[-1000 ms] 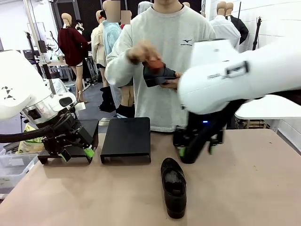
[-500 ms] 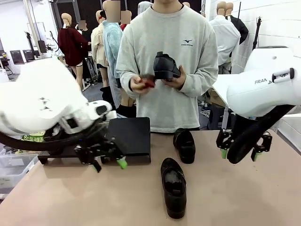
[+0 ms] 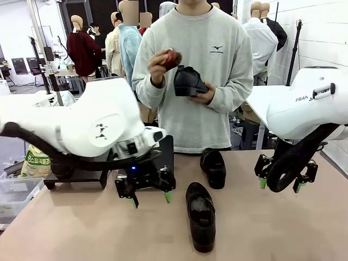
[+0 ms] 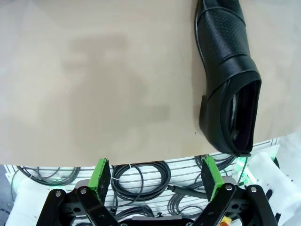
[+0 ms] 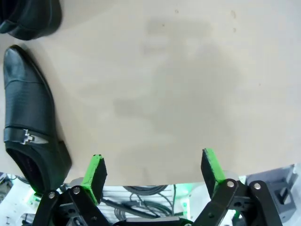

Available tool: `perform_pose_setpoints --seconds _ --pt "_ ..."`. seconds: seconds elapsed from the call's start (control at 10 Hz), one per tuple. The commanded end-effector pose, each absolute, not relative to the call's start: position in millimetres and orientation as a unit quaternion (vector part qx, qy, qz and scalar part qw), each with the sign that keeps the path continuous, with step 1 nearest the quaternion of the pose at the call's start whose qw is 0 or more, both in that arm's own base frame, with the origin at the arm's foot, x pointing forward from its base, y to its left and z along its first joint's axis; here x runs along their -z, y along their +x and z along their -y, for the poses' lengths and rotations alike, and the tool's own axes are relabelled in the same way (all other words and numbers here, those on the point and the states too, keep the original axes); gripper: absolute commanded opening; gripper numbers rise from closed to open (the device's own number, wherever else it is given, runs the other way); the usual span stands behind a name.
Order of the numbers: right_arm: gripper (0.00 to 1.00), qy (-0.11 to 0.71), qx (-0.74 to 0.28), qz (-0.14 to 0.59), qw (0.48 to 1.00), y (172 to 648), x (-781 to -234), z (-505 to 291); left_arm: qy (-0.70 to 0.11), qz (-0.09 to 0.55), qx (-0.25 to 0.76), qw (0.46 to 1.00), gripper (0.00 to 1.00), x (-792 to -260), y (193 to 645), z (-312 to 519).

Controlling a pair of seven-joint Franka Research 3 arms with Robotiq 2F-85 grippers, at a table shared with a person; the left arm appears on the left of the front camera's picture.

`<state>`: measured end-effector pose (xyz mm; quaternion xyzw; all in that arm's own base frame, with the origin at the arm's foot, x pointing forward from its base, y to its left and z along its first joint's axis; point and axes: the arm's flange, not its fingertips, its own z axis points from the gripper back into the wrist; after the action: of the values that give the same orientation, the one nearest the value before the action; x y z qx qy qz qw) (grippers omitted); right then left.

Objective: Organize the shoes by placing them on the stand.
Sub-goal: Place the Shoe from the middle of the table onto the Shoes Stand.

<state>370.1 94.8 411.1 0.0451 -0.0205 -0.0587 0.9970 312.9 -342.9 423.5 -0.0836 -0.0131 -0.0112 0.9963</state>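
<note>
Two black shoes lie on the tan table: one (image 3: 201, 215) near the front middle, one (image 3: 213, 167) just beyond it. Across the table a person holds a third shoe (image 3: 188, 81) at chest height in one hand and a small reddish thing (image 3: 171, 58) in the other. The black stand (image 3: 168, 152) is mostly hidden behind my left arm. My left gripper (image 3: 150, 199) hangs open just left of the near shoe, which lies at the upper right (image 4: 228, 80) beyond the open left gripper (image 4: 156, 174). At the right, my right gripper (image 3: 280, 185) (image 5: 154, 172) is open above bare table, with both table shoes (image 5: 30, 127) (image 5: 33, 16) to its left.
A second low black stand (image 3: 76, 176) sits at the far left under my left arm. A clear bin (image 3: 13, 196) stands beside the table's left edge. Bare table lies at the front left and the right. Cables hang below the near table edge (image 4: 141, 176).
My left arm has swung right to the middle, in front of the stand. My right arm has drawn back to the right. The person has raised the hand with the reddish thing.
</note>
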Motion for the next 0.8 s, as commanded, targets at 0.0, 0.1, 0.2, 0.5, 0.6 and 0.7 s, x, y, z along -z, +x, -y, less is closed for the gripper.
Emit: perform_pose_setpoints --seconds 0.0,0.1,0.2,0.5,0.6,0.7 --pt "1.0 0.035 0.055 0.025 0.998 363.5 -419.5 -100.0 -0.058 0.019 -0.004 0.998 1.0 -425.5 323.7 370.7" --pt "1.0 0.035 0.055 0.025 0.998 363.5 -419.5 -100.0 -0.05 0.03 -0.014 0.998 1.0 -419.4 330.1 379.4" --pt "1.0 0.035 0.055 0.025 0.998 363.5 -419.5 -100.0 -0.042 0.025 -0.021 0.999 1.0 -415.2 330.8 386.4" --pt "1.0 0.035 0.055 0.025 0.998 363.5 -419.5 -100.0 -0.04 0.024 -0.027 0.999 1.0 -407.1 330.0 408.4" --pt "1.0 0.035 0.055 0.025 0.998 363.5 -419.5 -100.0 -0.048 0.029 -0.03 0.998 1.0 -406.4 328.0 413.6" --pt "1.0 0.035 0.055 0.025 0.998 363.5 -419.5 -100.0 -0.049 0.029 -0.036 0.998 1.0 -404.0 325.2 417.8"
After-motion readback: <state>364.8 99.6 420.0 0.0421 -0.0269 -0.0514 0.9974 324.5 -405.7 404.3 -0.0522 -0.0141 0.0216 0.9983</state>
